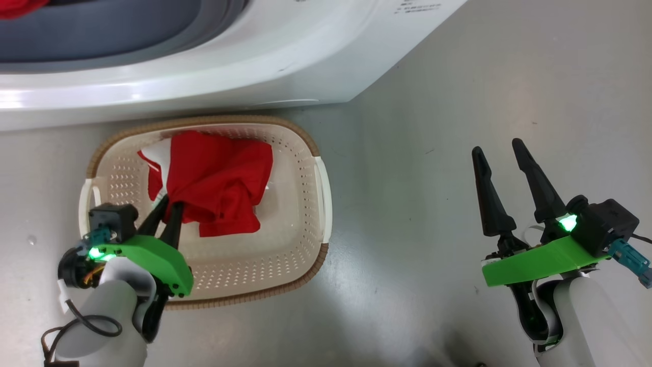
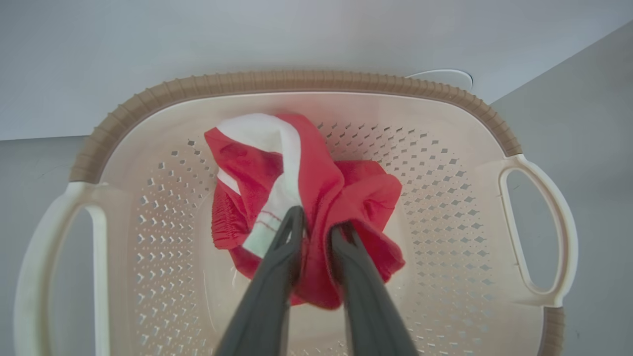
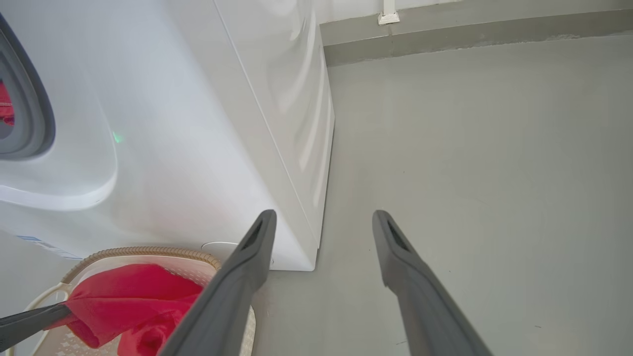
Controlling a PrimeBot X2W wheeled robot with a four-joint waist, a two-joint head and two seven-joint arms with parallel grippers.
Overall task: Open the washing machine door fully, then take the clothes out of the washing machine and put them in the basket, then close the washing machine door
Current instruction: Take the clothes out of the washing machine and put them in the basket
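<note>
The basket (image 1: 293, 244) stands on the floor just in front of the washing machine (image 1: 204, 76). In it lies the red and white clothes (image 1: 219, 183). My left gripper (image 1: 170, 204) reaches into the basket's near left side, its fingertips pinching a gathered fold of the clothes (image 2: 356, 193); in the left wrist view the left gripper (image 2: 316, 222) has red fabric bunched in its narrow gap. My right gripper (image 1: 496, 145) hovers open over bare floor to the right, nothing in it. The washing machine door is out of view.
More red fabric (image 1: 18, 6) shows inside the drum opening, behind the grey seal (image 1: 102, 35). Grey floor (image 1: 433, 102) stretches right of the machine to a wall skirting (image 3: 445, 34). The machine's corner (image 3: 306, 257) sits just left of my right gripper (image 3: 321, 217).
</note>
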